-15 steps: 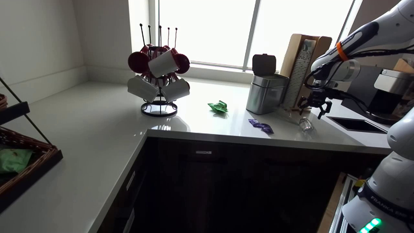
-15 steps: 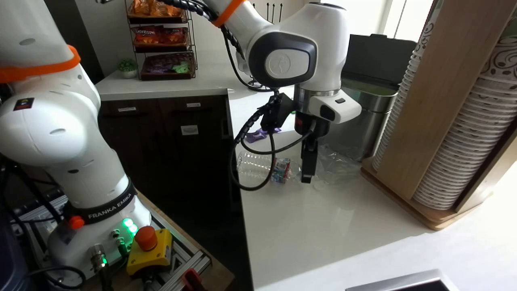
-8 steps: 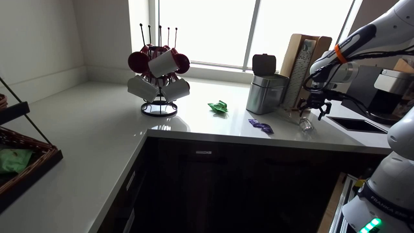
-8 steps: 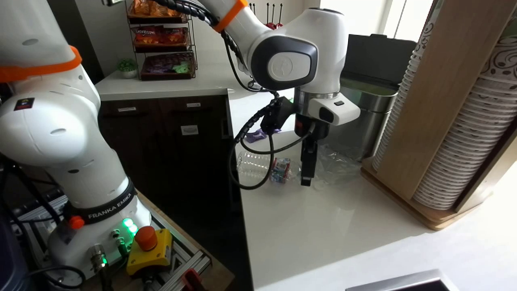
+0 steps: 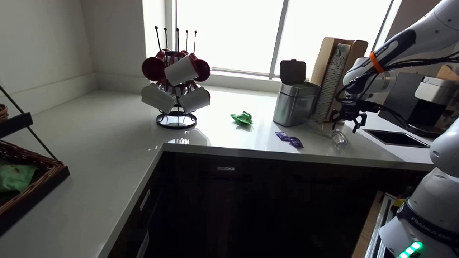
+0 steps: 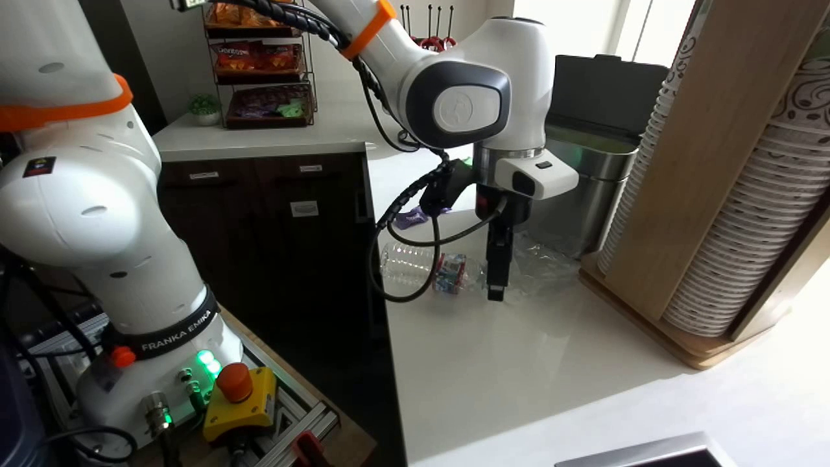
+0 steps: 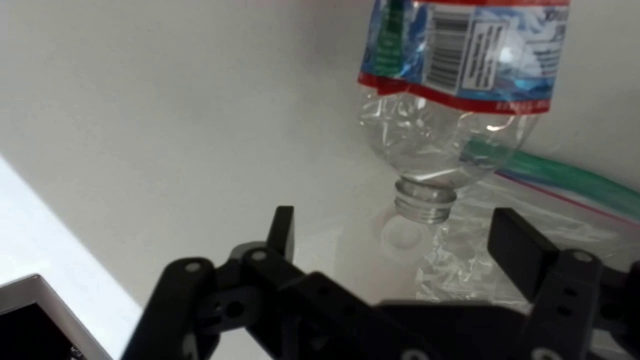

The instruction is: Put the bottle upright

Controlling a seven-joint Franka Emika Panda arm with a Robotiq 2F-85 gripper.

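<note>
The bottle is clear plastic and lies on its side on the counter. Its red and blue label and threaded, capless neck show in the wrist view, with the base cut off by the top edge. In an exterior view, a black cable crosses part of the bottle. My gripper is open and points down, its fingers spread wide with nothing held. The neck lies just beyond the fingertips in the wrist view, between their two lines. From outside, the gripper hangs beside the bottle's neck end, low over the counter.
A crumpled clear bag with a green zip strip lies under and beside the neck. Behind stand the steel canister with its lid up and a wooden cup holder. Purple wrappers lie nearby. A dark counter opening is to one side.
My gripper has come down slightly and shifted a little away from the bottle's neck end. Its fingers stay open. The bottle has not moved.
</note>
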